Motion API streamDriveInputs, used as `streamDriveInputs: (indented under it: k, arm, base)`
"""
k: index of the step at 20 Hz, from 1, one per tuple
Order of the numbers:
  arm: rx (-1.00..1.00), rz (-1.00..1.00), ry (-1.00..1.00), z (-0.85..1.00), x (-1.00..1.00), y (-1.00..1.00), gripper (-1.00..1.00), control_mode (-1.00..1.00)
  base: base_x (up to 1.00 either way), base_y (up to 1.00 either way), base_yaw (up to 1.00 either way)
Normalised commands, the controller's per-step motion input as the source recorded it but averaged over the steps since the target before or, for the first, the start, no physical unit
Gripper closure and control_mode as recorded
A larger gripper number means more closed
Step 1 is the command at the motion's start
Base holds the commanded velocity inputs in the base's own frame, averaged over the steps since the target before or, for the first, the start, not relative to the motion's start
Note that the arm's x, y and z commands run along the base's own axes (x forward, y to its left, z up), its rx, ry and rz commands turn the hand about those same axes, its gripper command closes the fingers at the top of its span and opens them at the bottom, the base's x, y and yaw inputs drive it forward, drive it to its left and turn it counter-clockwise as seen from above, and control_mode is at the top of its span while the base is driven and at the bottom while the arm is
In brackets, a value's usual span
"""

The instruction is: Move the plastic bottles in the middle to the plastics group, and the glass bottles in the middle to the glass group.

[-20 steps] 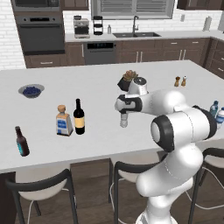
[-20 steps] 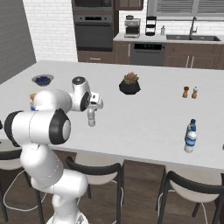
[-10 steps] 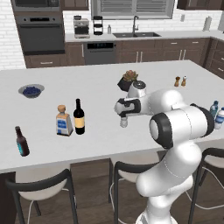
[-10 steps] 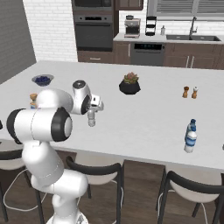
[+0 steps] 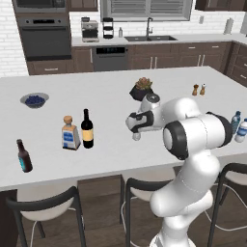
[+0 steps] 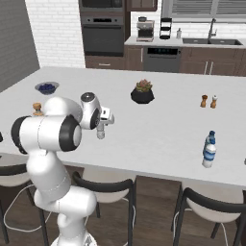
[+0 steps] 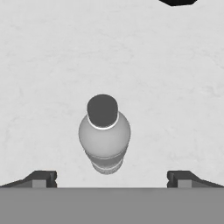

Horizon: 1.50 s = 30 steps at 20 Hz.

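A: Pale, faintly veined stone, matt and smooth, makes up the counter (image 5: 111, 159); in the middle of the hand view a greyish bottle (image 7: 104, 135) stands upright on it, seen from above, a rounded shoulder under a flat round cap that looks dark from this angle.

B: And the gripper (image 7: 111, 178)?

A: Directly above that bottle, jaws spread wide and holding nothing; the two dark, blocky fingertips (image 7: 40, 179) rise at the lower left and lower right of the hand view, well clear of the bottle's sides. In the left base view the gripper (image 5: 136, 130) sits at centre, the bottle just visible beneath it.

B: Where are the other bottles?

A: In the left base view, left of centre, a tall slim wine bottle (image 5: 87, 129) of dark glass with a long neck and orange label stands just beside a squat clear bottle (image 5: 70, 133) with a tan cork; a small brown bottle (image 5: 23, 156) stands at the far left near the counter's edge. At the right edge, a clear water bottle (image 5: 241, 130) with a blue cap stands just beside a teal-tinted bottle (image 5: 235, 121).

B: Anything else?

A: A dark faceted plant pot (image 5: 143, 89) above centre; a shallow bowl (image 5: 34, 100) of blue berries at the upper left.
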Motion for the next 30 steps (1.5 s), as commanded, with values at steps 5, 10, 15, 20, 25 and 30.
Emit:
streamDriveInputs:
  k: [5, 10, 15, 20, 25, 30]
  arm:
    - [0.00, 0.00, -0.08, 0.00, 0.17, 0.00, -1.00, -1.00]
    - [0.00, 0.00, -0.02, 0.00, 0.06, 0.00, -1.00, -1.00]
    - [0.00, 0.00, -0.04, 0.00, 0.03, 0.04, -1.00, -1.00]
    - [0.00, 0.00, -0.02, 0.00, 0.02, 0.03, -1.00, -1.00]
    - [0.00, 0.00, -0.02, 0.00, 0.05, 0.03, -1.00, -1.00]
    - [0.00, 0.00, -0.02, 0.00, 0.08, 0.01, -1.00, -1.00]
  base:
    - [0.00, 0.00, 0.00]
    - [0.00, 0.00, 0.00]
    - [0.00, 0.00, 0.00]
    - [0.00, 0.00, 0.00]
    - [0.00, 0.00, 0.00]
    - [0.00, 0.00, 0.00]
